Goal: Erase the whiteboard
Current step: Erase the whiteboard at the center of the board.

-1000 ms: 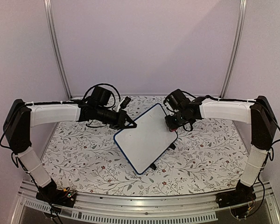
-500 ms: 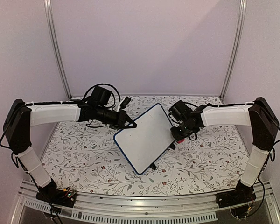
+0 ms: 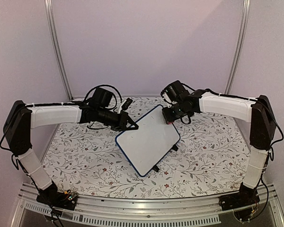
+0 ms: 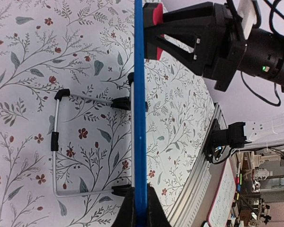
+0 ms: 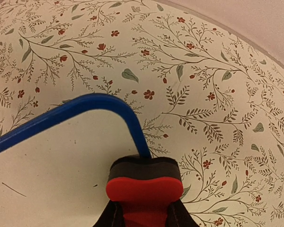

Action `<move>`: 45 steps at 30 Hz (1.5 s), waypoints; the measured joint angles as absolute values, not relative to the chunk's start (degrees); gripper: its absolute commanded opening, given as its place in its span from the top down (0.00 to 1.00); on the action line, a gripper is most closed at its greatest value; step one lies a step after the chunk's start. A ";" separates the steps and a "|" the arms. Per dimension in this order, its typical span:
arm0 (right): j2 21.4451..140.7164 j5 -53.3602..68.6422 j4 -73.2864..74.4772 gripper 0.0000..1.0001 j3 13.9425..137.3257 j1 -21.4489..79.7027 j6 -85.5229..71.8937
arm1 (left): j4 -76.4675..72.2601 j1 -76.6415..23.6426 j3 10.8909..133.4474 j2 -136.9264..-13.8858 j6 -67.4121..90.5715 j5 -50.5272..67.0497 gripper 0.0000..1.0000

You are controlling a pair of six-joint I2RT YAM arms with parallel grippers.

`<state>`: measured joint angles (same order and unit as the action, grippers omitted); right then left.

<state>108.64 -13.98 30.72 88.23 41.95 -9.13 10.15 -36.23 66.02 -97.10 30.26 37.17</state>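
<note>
Our left gripper (image 4: 139, 210) pinches the tilted whiteboard (image 3: 146, 142) by its frame. Our right gripper (image 5: 143, 216) clamps a red block (image 5: 144, 188) at its far corner.

The top external camera sits high at the 6 o'clock side of the flower-printed table cover (image 3: 85, 156), looking forward and down from afar. The left wrist camera looks at close range, edge-on along the small white whiteboard (image 4: 139, 118), its thin dark-blue frame running from 6 to 12 o'clock. The right wrist camera looks down from very near on the board's rounded corner, past a red-and-black foam block (image 5: 144, 182) at 6 o'clock. The top external and right wrist views share that corner.
</note>
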 measured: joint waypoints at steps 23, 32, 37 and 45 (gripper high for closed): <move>105.54 -13.52 25.61 0.75 80.64 48.05 -6.11 | 10.13 -36.05 65.87 -97.10 30.87 36.84 1.00; 105.89 -15.73 27.33 0.75 81.62 43.24 -7.75 | 9.93 -36.10 65.87 -97.10 30.59 37.54 1.00; 107.83 -16.21 28.67 0.75 86.11 42.74 -7.35 | 9.96 -36.10 65.84 -97.10 30.44 37.58 1.00; 108.99 -16.84 28.23 0.75 88.07 44.73 -5.04 | 10.11 -36.07 65.84 -97.10 30.52 37.06 1.00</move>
<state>108.99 -16.84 28.23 88.07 44.73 -5.04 10.11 -36.07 65.84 -97.10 30.52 37.06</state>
